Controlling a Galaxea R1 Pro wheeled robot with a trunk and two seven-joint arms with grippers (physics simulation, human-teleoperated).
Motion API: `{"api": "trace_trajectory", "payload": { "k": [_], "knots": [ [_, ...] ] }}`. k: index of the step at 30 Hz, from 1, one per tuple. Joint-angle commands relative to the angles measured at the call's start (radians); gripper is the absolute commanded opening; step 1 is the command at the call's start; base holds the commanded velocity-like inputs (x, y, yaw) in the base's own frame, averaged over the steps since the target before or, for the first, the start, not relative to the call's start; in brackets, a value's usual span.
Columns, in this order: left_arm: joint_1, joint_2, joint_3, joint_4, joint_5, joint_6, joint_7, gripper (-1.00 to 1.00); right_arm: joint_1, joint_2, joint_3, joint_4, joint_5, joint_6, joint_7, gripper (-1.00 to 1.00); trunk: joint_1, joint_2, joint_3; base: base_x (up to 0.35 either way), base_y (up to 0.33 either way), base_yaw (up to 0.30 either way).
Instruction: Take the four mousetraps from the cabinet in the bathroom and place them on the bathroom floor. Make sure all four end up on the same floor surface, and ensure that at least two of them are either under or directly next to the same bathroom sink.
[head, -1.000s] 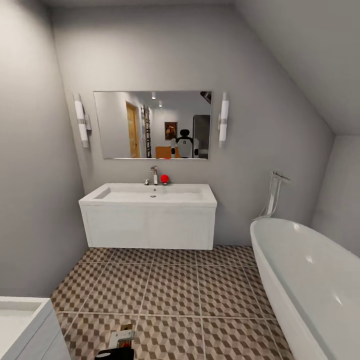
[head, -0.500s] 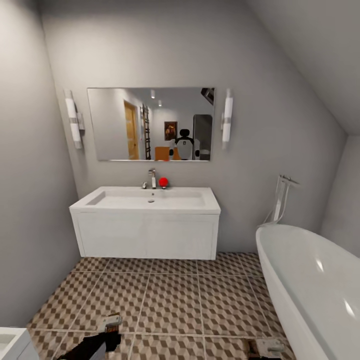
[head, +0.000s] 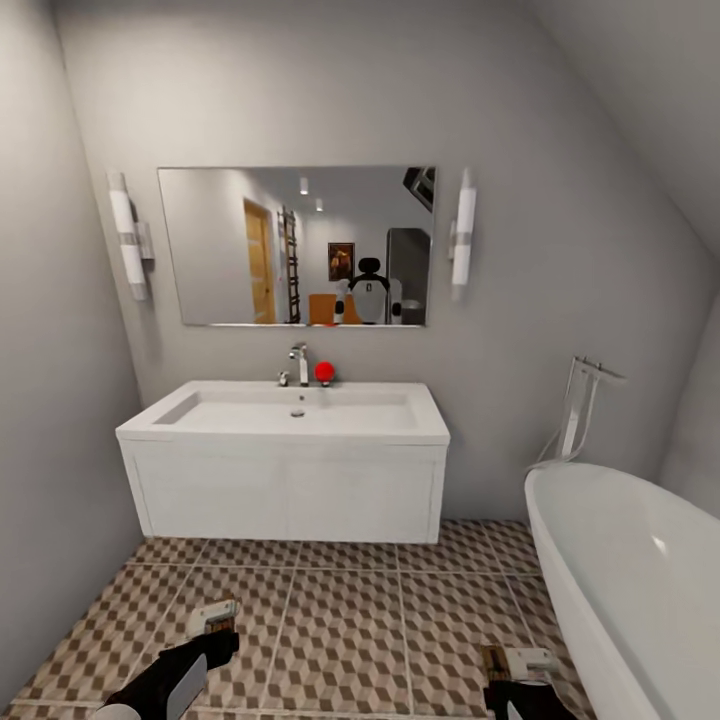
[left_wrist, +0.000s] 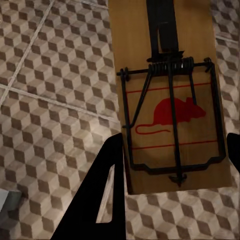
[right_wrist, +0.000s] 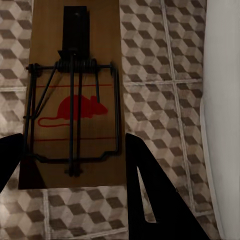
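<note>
The carrying step is judged to be in hand: a mousetrap (left_wrist: 172, 95) is held between the fingers of the left gripper (left_wrist: 170, 150), its board reaching forward past the tips over the floor (left_wrist: 55, 75); a second trap (right_wrist: 75, 95) is clamped in the same way by the right gripper (right_wrist: 75, 150), with the tub (right_wrist: 225, 100) close at its side; in the head view both grippers (head: 215, 625) (head: 520, 665) are seen low, each with its trap end showing pale, the sink (head: 285, 470) ahead of them and apart. For the next move, it is judged that the base must be brought nearer the sink and the arms lowered, so that both traps can be set flat on the tiles just beside or under it, wire side up; the jaws should be parted only once each board rests. The basin is seen to hold nothing but its drain; the tub's visible part is bare.
</note>
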Motion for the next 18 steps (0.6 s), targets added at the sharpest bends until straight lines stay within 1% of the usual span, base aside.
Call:
{"api": "trace_trajectory", "payload": {
  "k": [1, 4, 10, 13, 18],
  "knots": [
    [0.0, 0.0, -0.003, -0.001, 0.007, -0.006, 0.007, -1.0, -0.001, 0.001, -0.004, -0.002, 0.001, 0.0, -0.001, -1.0, 0.001, -0.001, -0.001, 0.3, 0.0, 0.0],
    [0.0, 0.0, -0.003, 0.0, 0.008, -0.017, 0.008, -1.0, -0.001, 0.001, -0.004, -0.002, 0.001, -0.016, -0.001, -1.0, 0.001, -0.001, -0.001, 0.294, 0.0, 0.0],
    [0.0, 0.0, -0.005, 0.003, 0.004, -0.026, 0.012, -1.0, -0.001, 0.002, -0.002, 0.001, 0.001, -0.077, 0.0, -1.0, 0.001, -0.001, -0.001, 0.256, 0.0, 0.0],
    [0.0, -0.001, -0.006, 0.004, 0.003, -0.026, 0.012, -1.0, -0.001, 0.002, 0.0, 0.001, 0.001, -0.08, 0.001, -1.0, 0.001, -0.001, -0.001, 0.107, 0.0, 0.0],
    [0.0, -0.001, -0.009, 0.004, 0.001, -0.027, 0.012, -1.0, -0.001, 0.002, 0.001, 0.002, 0.002, -0.076, 0.004, -1.0, 0.001, -0.001, -0.001, 0.029, 0.0, 0.0]
  ]
}}
